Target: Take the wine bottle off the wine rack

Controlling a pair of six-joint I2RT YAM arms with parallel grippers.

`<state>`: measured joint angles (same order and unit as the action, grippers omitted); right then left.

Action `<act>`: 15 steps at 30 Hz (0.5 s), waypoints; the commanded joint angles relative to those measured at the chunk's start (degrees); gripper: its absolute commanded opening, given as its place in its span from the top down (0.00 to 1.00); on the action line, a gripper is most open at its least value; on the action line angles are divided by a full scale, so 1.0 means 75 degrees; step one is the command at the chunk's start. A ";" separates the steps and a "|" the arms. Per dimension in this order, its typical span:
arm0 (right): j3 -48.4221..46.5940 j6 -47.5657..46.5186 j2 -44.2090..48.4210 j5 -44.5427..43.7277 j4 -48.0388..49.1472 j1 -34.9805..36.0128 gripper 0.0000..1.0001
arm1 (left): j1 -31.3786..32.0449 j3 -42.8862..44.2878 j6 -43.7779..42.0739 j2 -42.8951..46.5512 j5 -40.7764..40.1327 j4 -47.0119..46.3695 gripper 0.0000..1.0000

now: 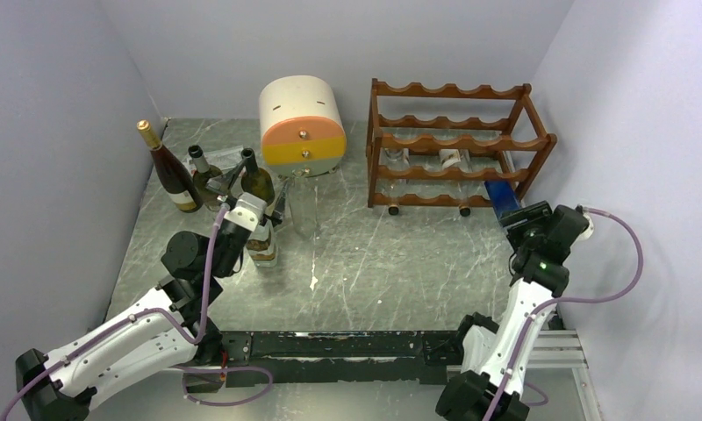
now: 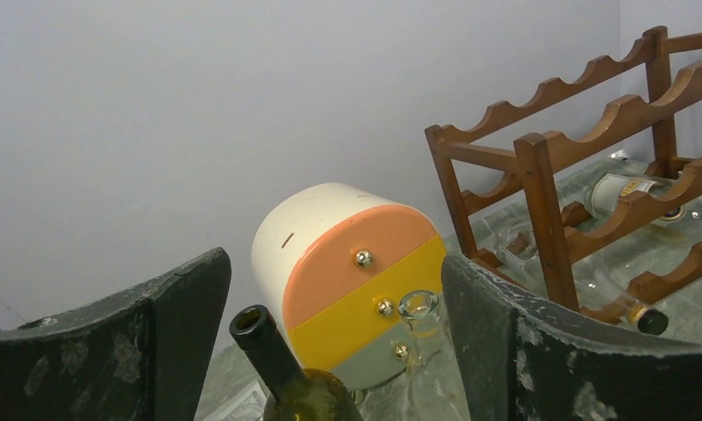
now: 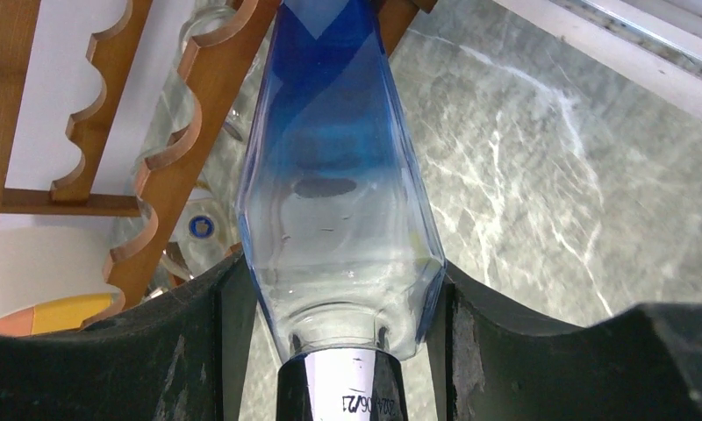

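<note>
The dark reddish-brown wine rack (image 1: 457, 145) stands at the back right; it also shows in the left wrist view (image 2: 549, 167) and the right wrist view (image 3: 181, 132). A blue-and-clear faceted wine bottle (image 1: 503, 200) sticks out of the rack's lower right end, neck toward me. My right gripper (image 1: 525, 219) is shut on this bottle (image 3: 334, 175) at its shoulder, both fingers (image 3: 229, 324) pressing its sides above the dark cap. My left gripper (image 1: 258, 210) is open and empty (image 2: 334, 263), over the standing bottles at the left.
A cream-and-orange drawer unit (image 1: 302, 124) stands left of the rack. Several bottles stand at the back left (image 1: 168, 171), with a dark green one (image 2: 282, 368) and a clear one (image 2: 426, 351) under my left gripper. Other clear bottles (image 2: 628, 189) lie in the rack.
</note>
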<state>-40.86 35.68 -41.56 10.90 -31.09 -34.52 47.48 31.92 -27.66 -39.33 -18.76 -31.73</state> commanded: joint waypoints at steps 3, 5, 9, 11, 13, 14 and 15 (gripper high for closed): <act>-0.1972 -0.0248 -0.0392 -0.2103 -0.2203 0.0438 1.00 | 0.0056 -0.0004 -0.0058 0.0053 -0.0091 -0.0220 0.07; -0.2574 -0.0280 -0.0606 -0.2222 -0.2696 0.0632 1.00 | 0.0048 0.0015 -0.0063 0.0089 -0.0091 -0.0195 0.07; -0.2639 -0.0234 -0.0394 -0.2398 -0.2855 0.1115 1.00 | 0.0048 0.0052 -0.0059 0.0168 -0.0042 -0.0123 0.08; -0.2428 -0.0261 -0.0196 -0.2268 -0.2835 0.1189 1.00 | 0.0056 -0.0003 -0.0125 0.0178 -0.0097 -0.0182 0.07; -0.1945 -0.0263 0.0010 -0.2206 -0.2628 0.1324 1.00 | 0.0052 -0.0031 -0.0161 0.0164 -0.0186 -0.0273 0.07; -0.1674 -0.0299 0.0127 -0.2181 -0.2468 0.1332 1.00 | 0.0058 -0.0007 -0.0142 0.0165 -0.0188 -0.0245 0.07; -0.1312 -0.0364 0.0272 -0.2027 -0.2204 0.1333 1.00 | 0.0050 0.0007 -0.0117 0.0175 -0.0141 -0.0211 0.07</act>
<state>-55.92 36.14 -43.20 0.54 -50.24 -25.04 47.55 31.92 -28.10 -38.46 -19.11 -31.81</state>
